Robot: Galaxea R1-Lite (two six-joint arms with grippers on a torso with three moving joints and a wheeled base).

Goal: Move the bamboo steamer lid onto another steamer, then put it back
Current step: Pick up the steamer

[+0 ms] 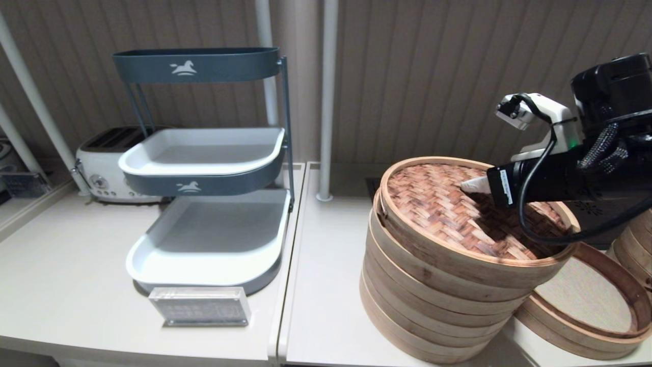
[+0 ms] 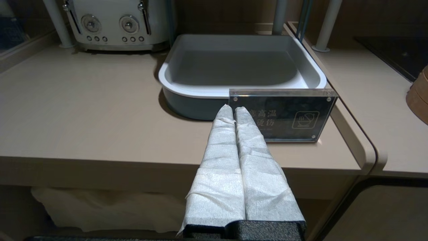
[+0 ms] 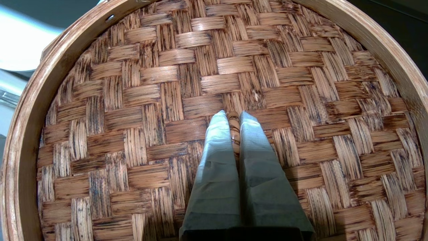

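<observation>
Now pinched narrow on the centre loop (image 3: 233, 129) by the right gripper (image 3: 233, 117), lid (image 1: 458, 214) tilted atop the stack (image 1: 433, 306), raised at 3 o'clock. Best lowered level, rims aligned all round, before letting go. Left gripper (image 2: 234, 110) closed, empty, parked off at 9 o'clock.

We see a ribbed brown wall (image 1: 433, 76) behind a pale desk (image 1: 66, 285), with several white poles (image 1: 328, 97) and a toaster (image 1: 109, 163).

Head cam: high, looks down/fwd over counter (image 1: 326, 285). L wrist cam: low, faces tray (image 2: 240, 63) at 12 o'clock, shared w/ head. R wrist: close above bamboo steamer lid (image 3: 187, 87).
</observation>
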